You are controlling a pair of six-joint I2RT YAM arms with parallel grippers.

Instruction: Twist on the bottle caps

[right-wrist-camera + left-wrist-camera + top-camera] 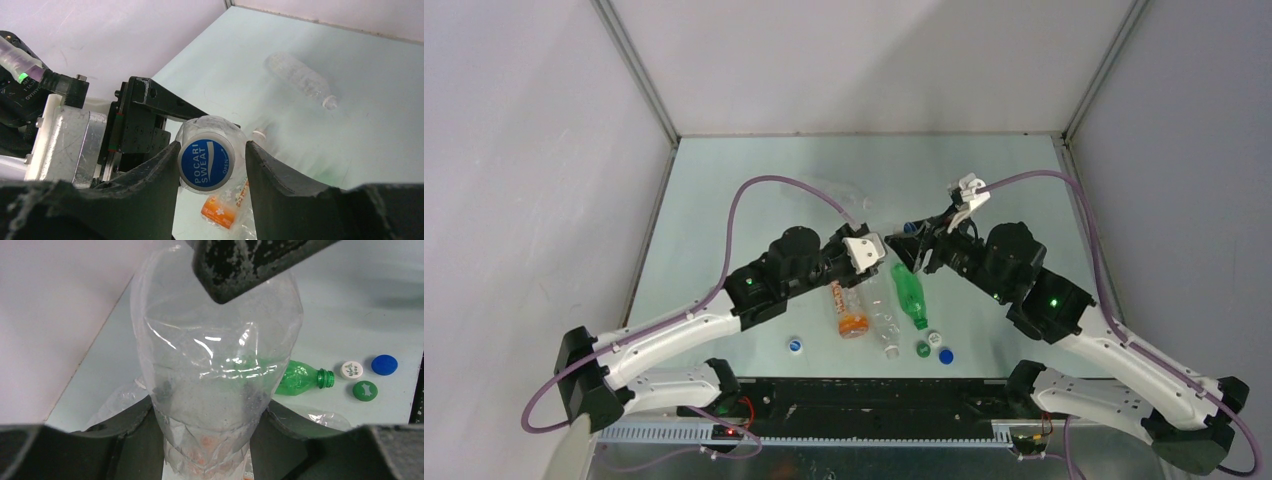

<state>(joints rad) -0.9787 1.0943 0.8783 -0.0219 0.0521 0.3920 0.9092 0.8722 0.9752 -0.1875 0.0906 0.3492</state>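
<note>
**We bring cap to bottle just beyond the green bottle (909, 295)**

Nearest us, a green cap (922, 348), white cap (934, 337) and blue cap (946, 355) lie by the green bottle's mouth. Just beyond that bottle, our left gripper (210, 412) is clamped on a clear bottle (215, 355). Our right gripper (211, 165) flanks the Pocari Sweat cap (206, 166) at the clear bottle's top; we cannot tell whether it grips.

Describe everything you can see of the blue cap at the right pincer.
The blue cap is a small round plastic lid facing the right wrist camera, printed in white with POCARI SWEAT, OPEN and a curved stripe. It sits at the mouth of a clear bottle gripped by the left pincer. The right pincer brackets it: one finger lies against its rim, the other seems a sliver apart. How far it is threaded cannot be told.
</note>
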